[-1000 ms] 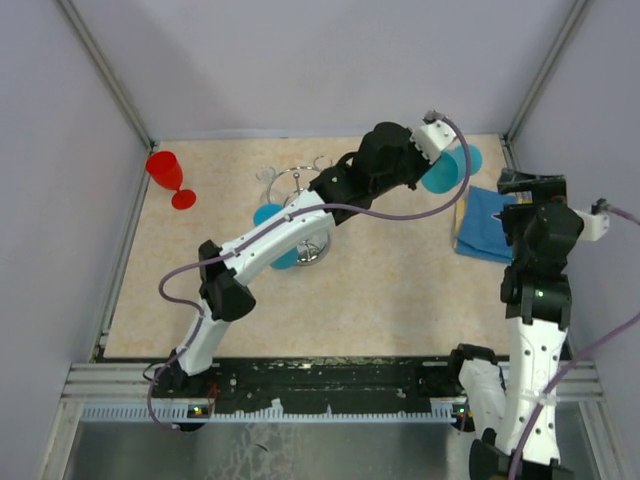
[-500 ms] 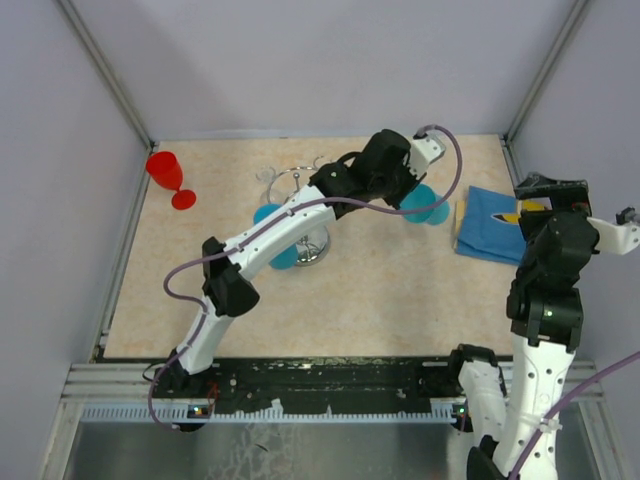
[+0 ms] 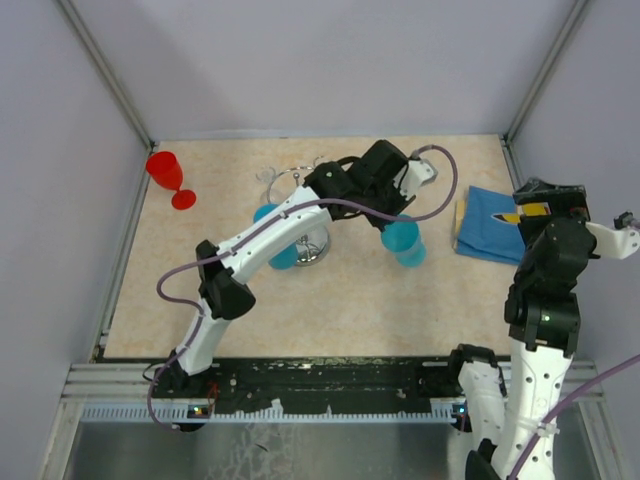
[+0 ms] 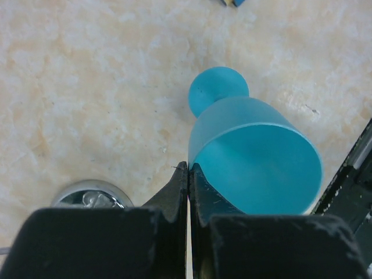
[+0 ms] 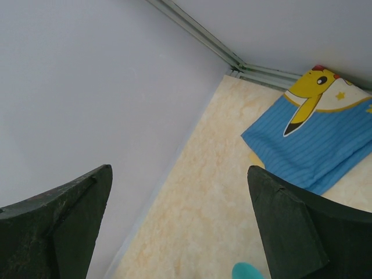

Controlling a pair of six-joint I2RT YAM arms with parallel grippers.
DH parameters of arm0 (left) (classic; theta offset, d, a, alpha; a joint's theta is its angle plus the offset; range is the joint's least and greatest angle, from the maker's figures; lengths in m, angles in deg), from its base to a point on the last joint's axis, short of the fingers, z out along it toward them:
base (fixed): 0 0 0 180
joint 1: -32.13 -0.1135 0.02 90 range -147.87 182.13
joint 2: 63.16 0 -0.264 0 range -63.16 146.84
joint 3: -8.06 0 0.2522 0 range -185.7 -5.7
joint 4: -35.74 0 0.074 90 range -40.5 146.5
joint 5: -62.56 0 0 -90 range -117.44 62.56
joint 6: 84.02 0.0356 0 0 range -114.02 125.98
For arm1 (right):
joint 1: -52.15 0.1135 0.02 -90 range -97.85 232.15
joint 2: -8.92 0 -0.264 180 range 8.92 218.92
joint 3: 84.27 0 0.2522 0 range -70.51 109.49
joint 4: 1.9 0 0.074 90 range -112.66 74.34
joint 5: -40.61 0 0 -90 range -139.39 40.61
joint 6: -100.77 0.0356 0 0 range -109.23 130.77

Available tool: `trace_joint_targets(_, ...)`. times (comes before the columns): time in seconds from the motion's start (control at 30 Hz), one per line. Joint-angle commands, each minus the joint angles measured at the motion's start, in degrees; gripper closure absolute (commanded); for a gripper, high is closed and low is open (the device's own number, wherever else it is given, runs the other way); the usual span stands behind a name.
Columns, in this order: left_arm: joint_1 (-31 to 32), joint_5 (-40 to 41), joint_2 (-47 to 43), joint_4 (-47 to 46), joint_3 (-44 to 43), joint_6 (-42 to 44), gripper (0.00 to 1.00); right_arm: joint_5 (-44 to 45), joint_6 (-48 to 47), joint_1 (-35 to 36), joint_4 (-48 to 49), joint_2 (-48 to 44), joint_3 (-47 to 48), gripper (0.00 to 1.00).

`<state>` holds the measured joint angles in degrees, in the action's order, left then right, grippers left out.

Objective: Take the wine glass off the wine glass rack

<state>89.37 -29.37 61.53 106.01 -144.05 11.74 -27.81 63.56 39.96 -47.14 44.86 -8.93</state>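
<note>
Glass (image 4: 256,157): we're pinching its rim wall tight in our left gripper (image 4: 189,171), foot pointing down at the table (image 4: 87,87), just right of the rack (image 3: 314,250). Our right gripper (image 5: 180,226) is sitting wide open, further off.

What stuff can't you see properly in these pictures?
- Rack: the left arm covers most of it in the top view.
- Held blue glass: its own bowl hides the stem in the left wrist view.
- Teal sliver: cut off by the bottom edge of the right wrist view.
</note>
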Motion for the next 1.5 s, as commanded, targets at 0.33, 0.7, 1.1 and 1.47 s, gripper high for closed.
trace_joint_targets(0.33, 3.50, 0.31, -9.30, 3.26, 16.91, -1.33, 1.00, -4.02, -5.24, -0.25, 8.09, -0.44, -2.45, 0.01)
trace_joint_targets(0.7, 3.54, -2.01, -9.47, 2.68, 20.36, -0.83, 0.74, -4.38, -6.04, -0.22, 8.81, -0.22, -3.05, 0.01)
trace_joint_targets(1.1, 4.11, -0.18, -13.52, 0.18, 20.40, -1.92, 0.33, -4.95, -6.20, -0.24, 9.24, -0.09, -3.30, 0.01)
trace_joint_targets(1.47, 4.20, 15.45, -30.79, -11.23, 26.75, -7.81, 0.29, -6.52, -6.56, -0.23, 10.87, 0.55, -4.16, 0.01)
